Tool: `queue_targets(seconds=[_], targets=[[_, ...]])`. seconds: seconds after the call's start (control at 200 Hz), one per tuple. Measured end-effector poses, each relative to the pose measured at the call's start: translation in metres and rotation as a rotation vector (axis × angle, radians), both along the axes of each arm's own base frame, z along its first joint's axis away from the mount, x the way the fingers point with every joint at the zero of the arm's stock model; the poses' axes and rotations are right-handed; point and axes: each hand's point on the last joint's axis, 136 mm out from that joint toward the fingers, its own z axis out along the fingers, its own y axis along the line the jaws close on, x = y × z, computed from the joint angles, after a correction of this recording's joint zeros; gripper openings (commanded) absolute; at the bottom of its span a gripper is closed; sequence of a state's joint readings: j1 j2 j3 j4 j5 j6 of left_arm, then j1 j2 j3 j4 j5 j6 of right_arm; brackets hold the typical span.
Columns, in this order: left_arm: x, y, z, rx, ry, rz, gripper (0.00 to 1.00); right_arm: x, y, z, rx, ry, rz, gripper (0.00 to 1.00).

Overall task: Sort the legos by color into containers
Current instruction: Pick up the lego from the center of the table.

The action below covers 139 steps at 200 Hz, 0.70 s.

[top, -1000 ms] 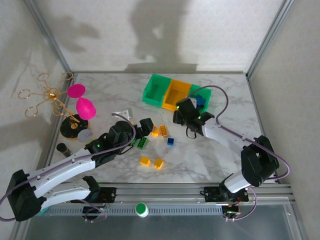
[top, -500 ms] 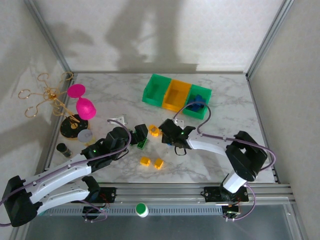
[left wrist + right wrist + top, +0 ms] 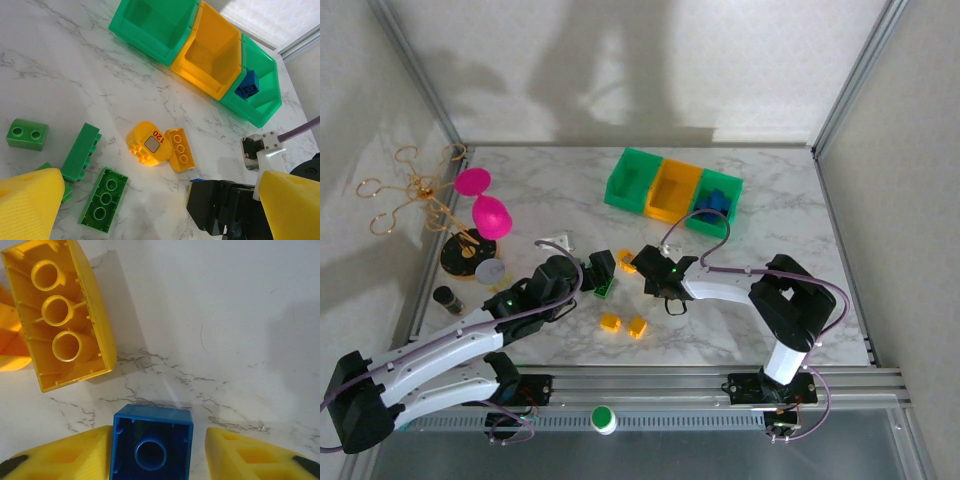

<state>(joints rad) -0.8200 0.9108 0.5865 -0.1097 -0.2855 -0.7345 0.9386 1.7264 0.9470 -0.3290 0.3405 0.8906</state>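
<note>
My right gripper (image 3: 158, 436), spread open, straddles the upturned blue brick (image 3: 151, 452). I should centre on it, squeeze its flat sides squarely, and avoid nudging the yellow brick (image 3: 62, 315).

red "120" beside a grey square patch, on a rounded yellow-orange lego (image 3: 148, 146)

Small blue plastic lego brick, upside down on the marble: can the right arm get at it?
Probably yes. The right end effector is open, its yellow fingers flanking the small blue plastic brick; nothing lies between, and the long yellow plastic brick sits apart.
</note>
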Motion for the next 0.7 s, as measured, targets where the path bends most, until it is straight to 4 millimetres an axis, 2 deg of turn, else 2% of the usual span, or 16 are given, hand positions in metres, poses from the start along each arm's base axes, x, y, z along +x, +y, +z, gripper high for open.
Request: queue_targets(seconds=[0.18,0.471,0.696], targets=[[0.0,0.0,0.0,0.0,0.0,0.0,1.0,0.0,0.0,0.0,0.001,-0.001,0.001,0.4],[0.0,0.0,0.0,0.0,0.0,-0.001,1.0,0.001,0.0,0.003,0.001,-0.01,-0.002,0.36],[0.001,-0.002,-0.005,0.013,0.012,-0.001,1.0,0.005,-0.001,0.026,0.018,-0.057,0.001,0.36]])
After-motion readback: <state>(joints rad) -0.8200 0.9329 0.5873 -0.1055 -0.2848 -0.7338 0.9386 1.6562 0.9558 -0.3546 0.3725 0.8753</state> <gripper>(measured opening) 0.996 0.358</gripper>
